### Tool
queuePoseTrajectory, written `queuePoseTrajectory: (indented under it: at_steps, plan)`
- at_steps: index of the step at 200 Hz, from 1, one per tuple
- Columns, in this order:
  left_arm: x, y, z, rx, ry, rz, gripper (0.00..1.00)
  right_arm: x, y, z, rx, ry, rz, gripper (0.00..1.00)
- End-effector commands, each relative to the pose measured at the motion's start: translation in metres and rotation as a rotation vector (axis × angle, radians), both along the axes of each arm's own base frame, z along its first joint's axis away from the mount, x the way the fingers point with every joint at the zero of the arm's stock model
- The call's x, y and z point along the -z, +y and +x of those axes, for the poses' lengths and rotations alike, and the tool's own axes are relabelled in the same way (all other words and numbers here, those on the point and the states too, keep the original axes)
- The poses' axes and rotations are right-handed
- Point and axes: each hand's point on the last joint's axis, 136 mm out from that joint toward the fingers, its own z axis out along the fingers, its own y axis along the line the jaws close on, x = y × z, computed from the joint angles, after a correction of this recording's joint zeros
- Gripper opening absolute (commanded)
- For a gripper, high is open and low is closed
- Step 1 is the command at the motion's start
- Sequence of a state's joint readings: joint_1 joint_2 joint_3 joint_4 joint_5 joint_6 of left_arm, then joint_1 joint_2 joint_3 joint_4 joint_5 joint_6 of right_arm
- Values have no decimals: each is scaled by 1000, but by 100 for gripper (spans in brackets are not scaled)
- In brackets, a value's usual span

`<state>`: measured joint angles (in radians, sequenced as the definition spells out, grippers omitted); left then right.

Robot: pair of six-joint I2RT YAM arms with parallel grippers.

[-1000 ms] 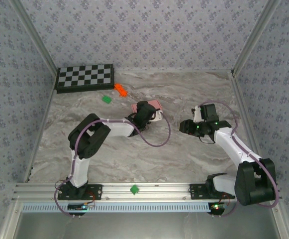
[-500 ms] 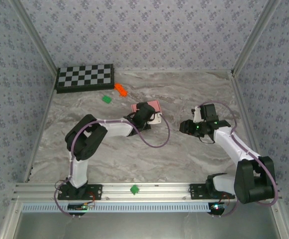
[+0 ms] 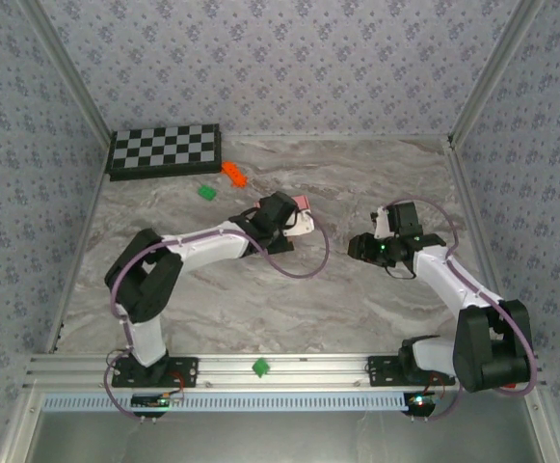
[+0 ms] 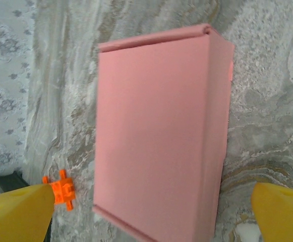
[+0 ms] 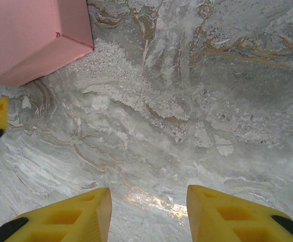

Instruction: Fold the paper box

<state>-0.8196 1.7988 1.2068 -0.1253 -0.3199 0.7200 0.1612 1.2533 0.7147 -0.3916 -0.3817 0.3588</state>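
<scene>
Left claw (image 4: 149, 214) newly spread wide, farther forward, paper box (image 4: 159, 136) flat beneath, between its fingers (image 4: 20, 212).

**Pink box (image 4: 159, 131) folded, lying flat**

A plain pink card box is seen folded into a shallow rectangular shape. It is laid flat on the marble table (image 4: 267, 91), near the middle, broad face up, edges creased and sides closed.

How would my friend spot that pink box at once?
From the checkerboard in the far left corner, go right past the orange brick. The paper box lies flat on the marble table, under the left gripper. It is plain pink, far larger than that brick.
</scene>
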Motion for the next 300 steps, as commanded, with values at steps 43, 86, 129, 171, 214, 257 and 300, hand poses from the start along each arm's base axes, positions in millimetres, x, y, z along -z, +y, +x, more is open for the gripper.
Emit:
queuePoseTrajectory:
  at_steps: [43, 86, 129, 171, 214, 257, 300]
  plan:
    - [-83, 65, 22, -348, 29, -308, 100, 4, -28, 5, 91, -13, -117, 45]
    - [-94, 132, 25, -609, 77, -506, 99, -4, -56, 13, 181, -55, -205, 45]
    - [-88, 201, 11, -875, 60, -665, 99, -11, -87, 22, 285, -108, -282, 45]
    - [-76, 250, -6, -1029, 39, -729, 100, -12, -117, 29, 389, -152, -387, 46]
    - [-64, 288, -18, -1157, -52, -714, 99, -14, -138, 37, 439, -220, -461, 51]
    - [-43, 311, -19, -1208, -142, -712, 100, -19, -149, 53, 448, -355, -500, 55]
    - [-28, 322, -15, -1143, -233, -713, 100, -21, -149, 64, 412, -471, -524, 57]
